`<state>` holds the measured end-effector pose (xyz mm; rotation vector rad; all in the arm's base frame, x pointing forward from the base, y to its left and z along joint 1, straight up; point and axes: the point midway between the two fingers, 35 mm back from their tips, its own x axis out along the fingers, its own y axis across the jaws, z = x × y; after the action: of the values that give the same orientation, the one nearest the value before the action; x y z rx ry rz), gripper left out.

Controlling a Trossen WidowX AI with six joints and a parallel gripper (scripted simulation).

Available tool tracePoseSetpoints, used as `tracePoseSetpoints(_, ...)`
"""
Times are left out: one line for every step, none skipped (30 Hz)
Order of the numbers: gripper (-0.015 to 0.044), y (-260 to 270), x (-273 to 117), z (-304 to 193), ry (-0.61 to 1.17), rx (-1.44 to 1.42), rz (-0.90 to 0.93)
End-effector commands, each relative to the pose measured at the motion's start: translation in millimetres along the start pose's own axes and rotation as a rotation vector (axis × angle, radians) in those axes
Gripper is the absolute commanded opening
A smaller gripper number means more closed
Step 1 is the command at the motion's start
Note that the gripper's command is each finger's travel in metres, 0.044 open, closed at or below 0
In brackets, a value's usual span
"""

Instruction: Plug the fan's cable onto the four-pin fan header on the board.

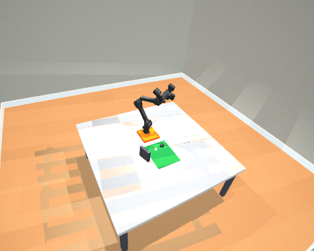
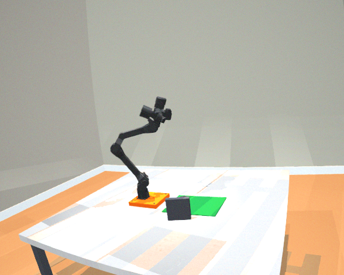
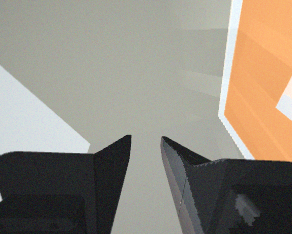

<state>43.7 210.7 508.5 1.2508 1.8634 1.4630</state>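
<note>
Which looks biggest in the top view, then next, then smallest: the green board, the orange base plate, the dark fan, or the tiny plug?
1. Green board, clearly largest.
2. Orange base plate, then the dark fan; the fan stands on edge.
3. Plug, smallest, lying on the board.

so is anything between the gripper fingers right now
No. In the wrist view the gripper holds nothing; only the far wall shows through the gap. The plug lies on the green board.
</note>
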Motion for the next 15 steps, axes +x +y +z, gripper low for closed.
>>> tracePoseSetpoints(0.016, 0.0, 0.0, 0.0, 0.0, 0.0, 0.0)
tracePoseSetpoints(0.0186, 0.0, 0.0, 0.0, 0.0, 0.0, 0.0)
tracePoseSetpoints(0.0213, 0.0, 0.0, 0.0, 0.0, 0.0, 0.0)
tracePoseSetpoints(0.0239, 0.0, 0.0, 0.0, 0.0, 0.0, 0.0)
tracePoseSetpoints(0.0213, 0.6, -0.1, 1.6, -0.003, -0.008, 0.004)
tracePoseSetpoints(0.021, 2.4, -0.5, 6.4, -0.015, -0.032, 0.017)
tracePoseSetpoints(0.021, 5.3, -1.4, 14.5, -0.035, -0.072, 0.038)
tracePoseSetpoints(0.021, 8.4, -2.7, 24.7, -0.063, -0.122, 0.06)
tracePoseSetpoints(0.021, 11.1, -4.3, 35.2, -0.095, -0.172, 0.079)
tracePoseSetpoints(0.021, 13.3, -6.2, 46.0, -0.129, -0.222, 0.095)
tracePoseSetpoints(0.021, 15.2, -8.5, 57.0, -0.167, -0.272, 0.107)
tracePoseSetpoints(0.021, 16.5, -11.1, 68.1, -0.207, -0.322, 0.116)
tracePoseSetpoints(0.021, 17.3, -14.0, 79.4, -0.249, -0.372, 0.12)
tracePoseSetpoints(0.021, 17.6, -17.3, 90.8, -0.293, -0.422, 0.119)
tracePoseSetpoints(0.021, 17.4, -20.9, 102.3, -0.338, -0.472, 0.114)
